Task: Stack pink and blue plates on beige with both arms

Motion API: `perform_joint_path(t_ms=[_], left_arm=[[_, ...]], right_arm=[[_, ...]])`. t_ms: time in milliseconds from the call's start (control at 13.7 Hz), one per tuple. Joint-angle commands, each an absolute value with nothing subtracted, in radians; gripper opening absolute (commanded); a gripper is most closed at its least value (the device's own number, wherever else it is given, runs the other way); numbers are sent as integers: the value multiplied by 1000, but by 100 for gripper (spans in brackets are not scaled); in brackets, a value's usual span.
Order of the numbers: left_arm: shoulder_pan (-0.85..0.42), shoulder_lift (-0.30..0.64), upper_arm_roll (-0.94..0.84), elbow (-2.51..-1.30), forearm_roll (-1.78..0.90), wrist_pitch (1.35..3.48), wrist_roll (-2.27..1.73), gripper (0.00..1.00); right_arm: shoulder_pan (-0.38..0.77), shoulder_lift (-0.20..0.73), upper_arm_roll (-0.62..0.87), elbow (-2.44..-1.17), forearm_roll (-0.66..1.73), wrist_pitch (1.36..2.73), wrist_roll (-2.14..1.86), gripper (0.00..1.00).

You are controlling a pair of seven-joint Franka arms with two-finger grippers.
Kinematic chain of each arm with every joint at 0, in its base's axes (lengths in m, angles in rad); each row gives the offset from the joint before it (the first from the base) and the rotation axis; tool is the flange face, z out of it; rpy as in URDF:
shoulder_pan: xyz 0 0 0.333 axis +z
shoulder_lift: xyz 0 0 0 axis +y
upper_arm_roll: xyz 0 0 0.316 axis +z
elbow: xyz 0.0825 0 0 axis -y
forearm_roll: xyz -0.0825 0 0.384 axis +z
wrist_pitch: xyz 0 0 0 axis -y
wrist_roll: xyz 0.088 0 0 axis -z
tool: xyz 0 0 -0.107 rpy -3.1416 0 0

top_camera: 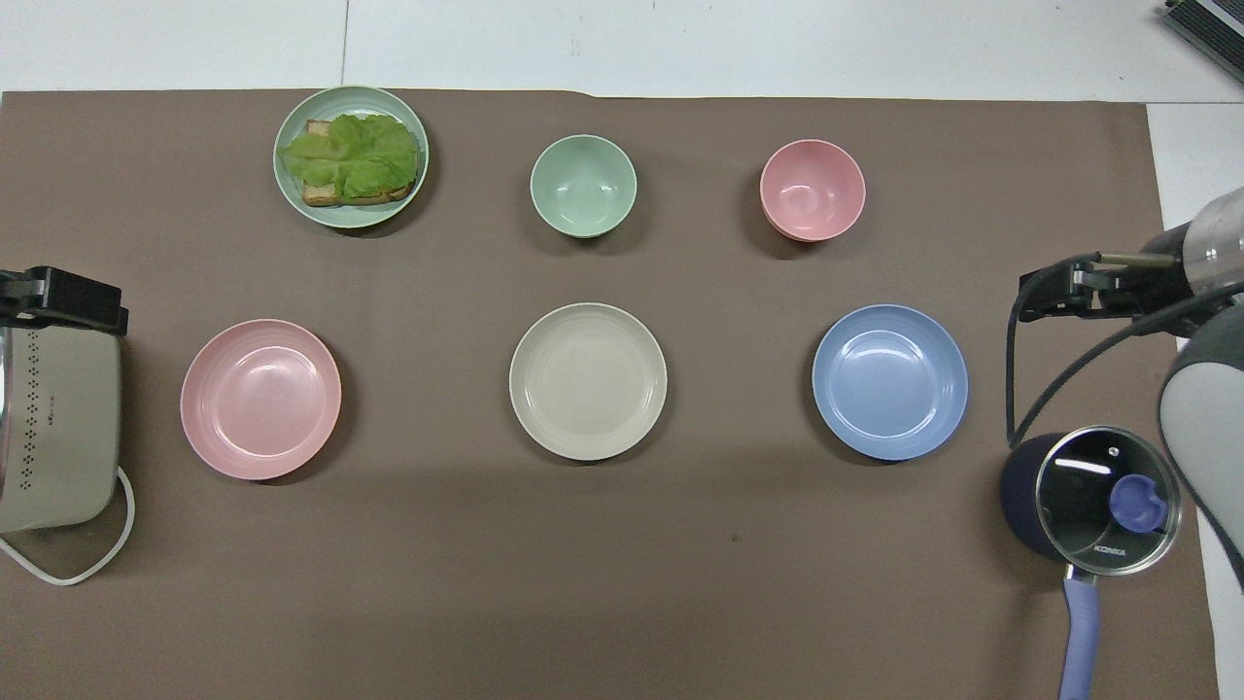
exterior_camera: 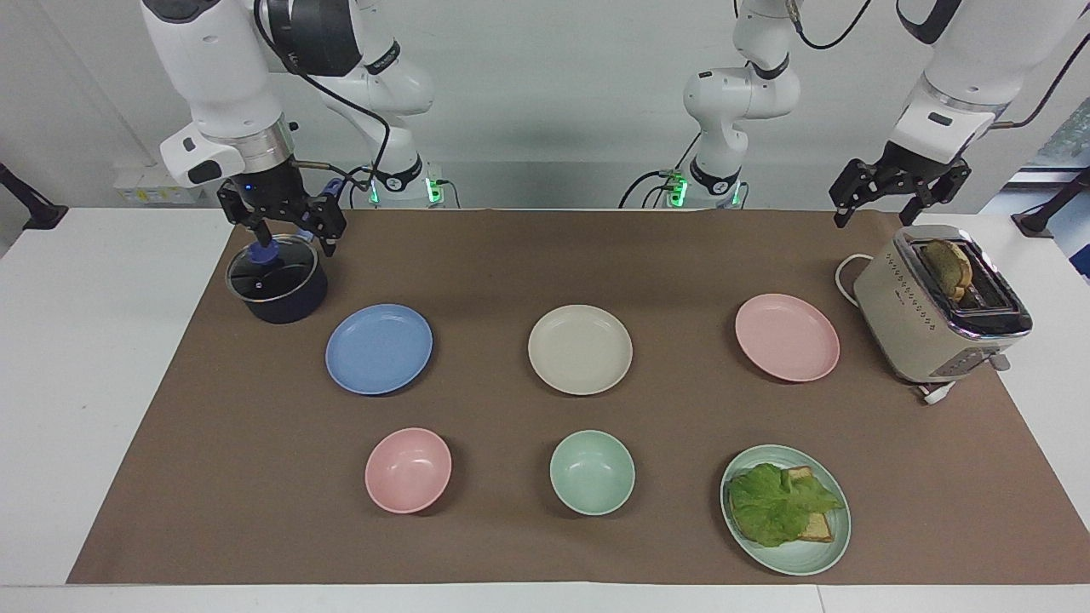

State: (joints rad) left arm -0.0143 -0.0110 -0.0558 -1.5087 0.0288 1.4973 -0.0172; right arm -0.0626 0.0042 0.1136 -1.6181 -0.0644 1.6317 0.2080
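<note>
3 equal-sized shallow plates lie in a row across the brown mat, none stacked yet: the beige plate (exterior_camera: 580,349) in the middle, the blue plate (exterior_camera: 379,348) toward the right arm's end and the pink plate (exterior_camera: 787,337) toward the left arm's end. they look light, stiff and smooth, so i judge the raised rim the only place to pinch, and a flat plate could slip or tip from a 2-finger hold. the right gripper (exterior_camera: 283,232) hangs high up, off to the side of the lidded pot (exterior_camera: 276,278), and the left gripper (exterior_camera: 894,203) over the toaster (exterior_camera: 937,306), both with fingers apart and holding nothing.
</note>
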Motion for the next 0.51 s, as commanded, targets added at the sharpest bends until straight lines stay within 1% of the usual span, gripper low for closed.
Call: perform_joint_path(t_ms=[0,293,366,439], left_arm=[[-11,-20,-60,-1509,41,1483,-23,100],[-5,-23,-55,-1519,41,1485,-26,100],[17,-40,-55,-1557,40,1485,-26,100],[21,-58,-55,-1642,34,1502,-28,100]], right_arm=[[-72,-21,118,-1646,-58,1643,216,100],[-72,-20,118,-1646,-58,1643,215,100],[-72,-20,118,-1646,-58,1644,218,100],[-72,-20,118,-1644,-58,1646,219,100]])
